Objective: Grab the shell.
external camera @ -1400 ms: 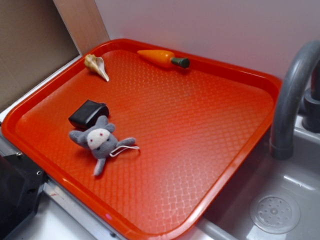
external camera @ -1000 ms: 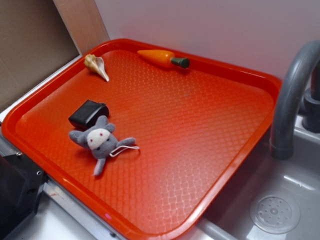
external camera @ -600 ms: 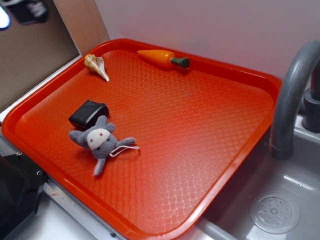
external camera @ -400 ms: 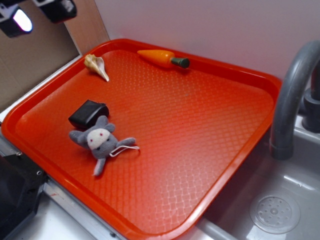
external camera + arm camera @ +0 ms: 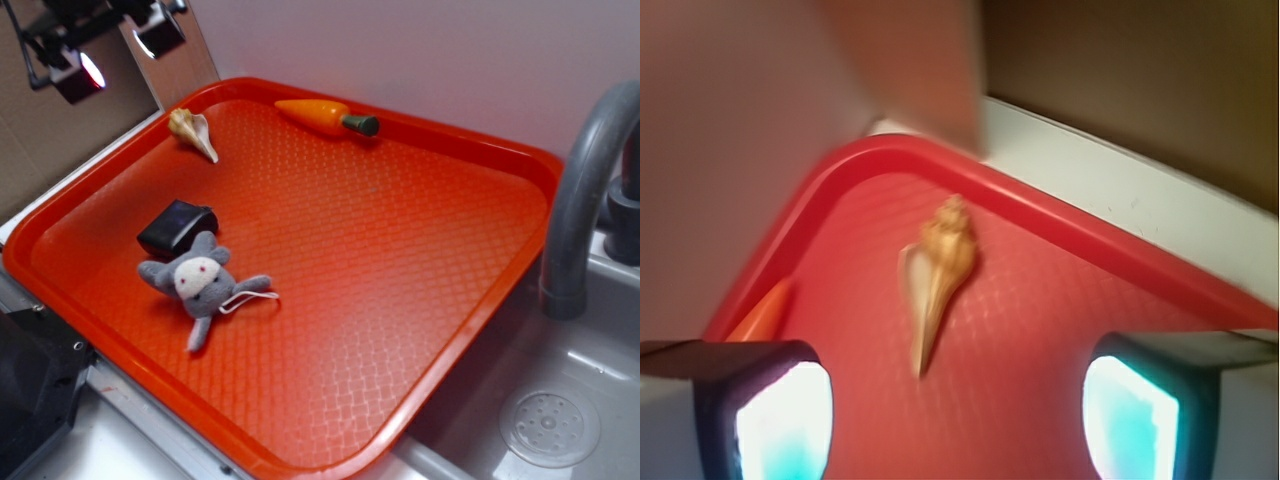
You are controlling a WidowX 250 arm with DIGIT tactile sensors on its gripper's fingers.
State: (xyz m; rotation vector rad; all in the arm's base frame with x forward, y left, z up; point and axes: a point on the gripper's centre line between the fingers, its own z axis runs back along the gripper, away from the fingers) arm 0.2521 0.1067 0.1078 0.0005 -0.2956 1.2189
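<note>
The shell [image 5: 193, 133] is seen lying in the far left corner of the red tray [image 5: 470, 300], near the carrot [image 5: 326, 116]. The tool [image 5: 110, 45] is held above that corner, spread wide, with nothing gripped

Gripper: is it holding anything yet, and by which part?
Nothing is held. The gripper is open and in the air, with the shell lying untouched on the tray below its fingers.
</note>
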